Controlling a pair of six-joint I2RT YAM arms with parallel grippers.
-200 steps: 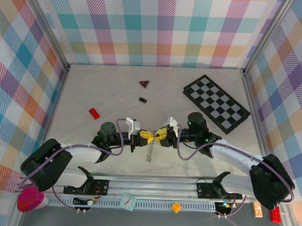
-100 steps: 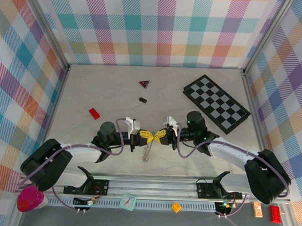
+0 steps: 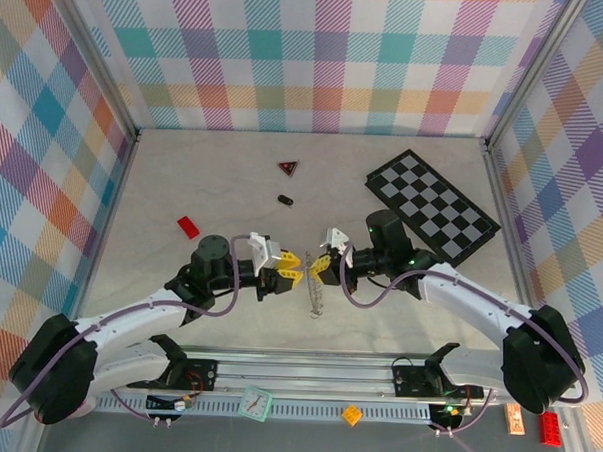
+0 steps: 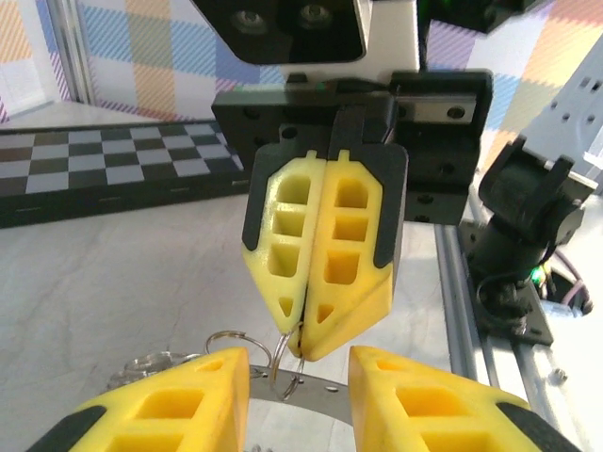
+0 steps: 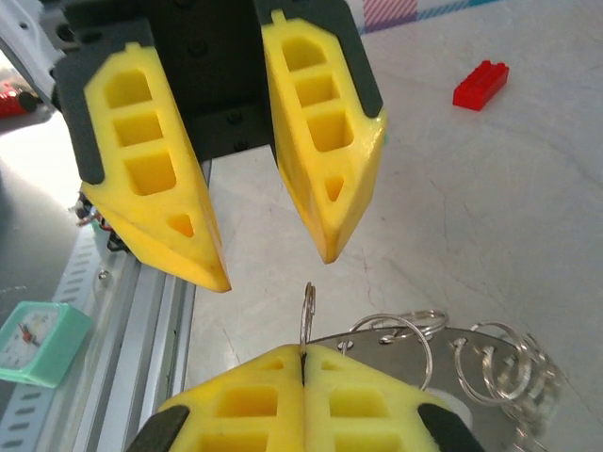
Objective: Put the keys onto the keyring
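The keyring (image 3: 316,297) dangles as a thin silvery strip between the two grippers, above the table. Small wire rings (image 3: 315,305) read as a toothed fringe along it. My right gripper (image 3: 318,271) is shut on a small wire ring (image 5: 307,315) at the edge of the keyring's holed metal band (image 5: 471,341). More wire loops (image 5: 499,363) hang from that band. My left gripper (image 3: 289,272) faces it, tips a finger's width away, jaws open with nothing between them. In the left wrist view the left gripper (image 4: 297,363) frames the shut right gripper (image 4: 301,341) and the band (image 4: 316,391).
A black-and-white chequered board (image 3: 432,207) lies at the back right. A dark red triangle (image 3: 288,167) and a small black oval piece (image 3: 285,199) sit behind the grippers. A red brick (image 3: 188,227) lies to the left. The metal rail (image 3: 305,371) runs along the near edge.
A second ago the left gripper held the keyring and the right stood open. The right then shut on it and the left opened. The left gripper shifted slightly; the keyring hangs further right.
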